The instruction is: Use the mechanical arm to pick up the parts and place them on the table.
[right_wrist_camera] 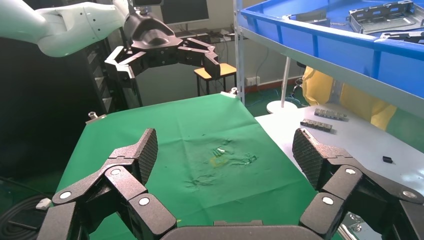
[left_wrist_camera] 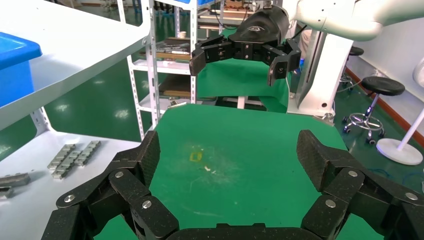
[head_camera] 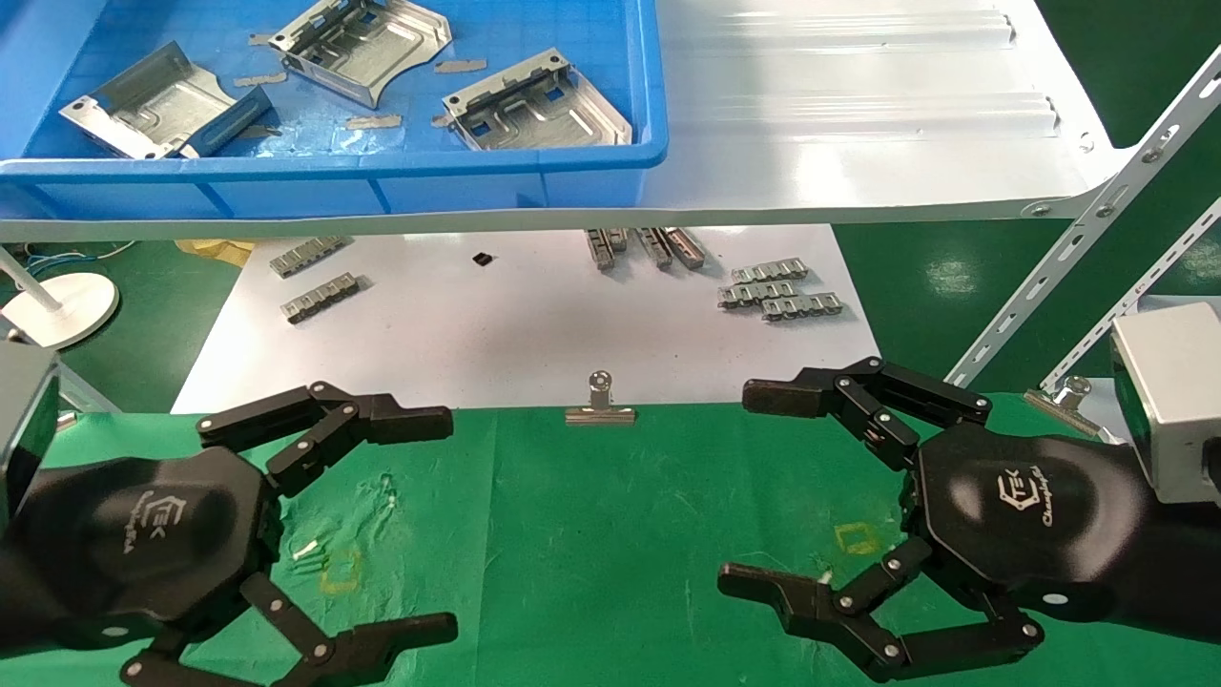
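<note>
Three silver parts (head_camera: 162,114) (head_camera: 361,43) (head_camera: 536,103) lie in a blue bin (head_camera: 334,172) on the white shelf at the back left. All three parts also show in the right wrist view (right_wrist_camera: 385,15). My left gripper (head_camera: 444,523) hovers open and empty over the left of the green table (head_camera: 610,534). My right gripper (head_camera: 742,487) hovers open and empty over its right side. Both face inward, apart from each other. In the left wrist view my left gripper (left_wrist_camera: 227,155) holds nothing; in the right wrist view my right gripper (right_wrist_camera: 225,150) holds nothing.
A white board (head_camera: 534,334) below the shelf (head_camera: 858,105) carries grey link strips (head_camera: 777,291) (head_camera: 315,277). Binder clips (head_camera: 600,405) (head_camera: 1064,396) sit on the cloth's far edge. Yellow squares (head_camera: 856,537) (head_camera: 341,572) mark the cloth. Slanted shelf struts (head_camera: 1078,239) stand at the right.
</note>
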Controlling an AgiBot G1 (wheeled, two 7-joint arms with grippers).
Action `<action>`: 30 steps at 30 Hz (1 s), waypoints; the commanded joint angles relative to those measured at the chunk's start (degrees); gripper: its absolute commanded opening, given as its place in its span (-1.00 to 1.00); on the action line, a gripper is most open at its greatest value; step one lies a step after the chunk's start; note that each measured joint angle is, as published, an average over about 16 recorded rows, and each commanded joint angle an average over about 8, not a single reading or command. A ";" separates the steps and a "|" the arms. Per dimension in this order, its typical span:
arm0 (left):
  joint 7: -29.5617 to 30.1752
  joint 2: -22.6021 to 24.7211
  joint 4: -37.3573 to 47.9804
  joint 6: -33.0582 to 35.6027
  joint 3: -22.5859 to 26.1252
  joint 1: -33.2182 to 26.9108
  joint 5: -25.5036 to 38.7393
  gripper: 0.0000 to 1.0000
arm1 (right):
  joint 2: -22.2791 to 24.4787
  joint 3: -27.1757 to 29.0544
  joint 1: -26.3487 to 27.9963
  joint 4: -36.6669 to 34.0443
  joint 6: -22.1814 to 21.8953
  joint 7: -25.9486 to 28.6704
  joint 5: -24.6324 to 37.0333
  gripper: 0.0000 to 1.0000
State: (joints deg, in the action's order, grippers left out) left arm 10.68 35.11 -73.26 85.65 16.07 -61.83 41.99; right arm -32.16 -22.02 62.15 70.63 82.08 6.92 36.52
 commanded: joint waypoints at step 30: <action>0.00 0.00 0.00 0.00 0.00 0.00 0.00 1.00 | 0.00 0.00 0.00 0.00 0.00 0.00 0.00 -1.00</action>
State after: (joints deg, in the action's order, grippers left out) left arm 10.68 35.11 -73.26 85.65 16.07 -61.83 41.99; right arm -32.16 -22.02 62.15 70.63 82.08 6.92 36.52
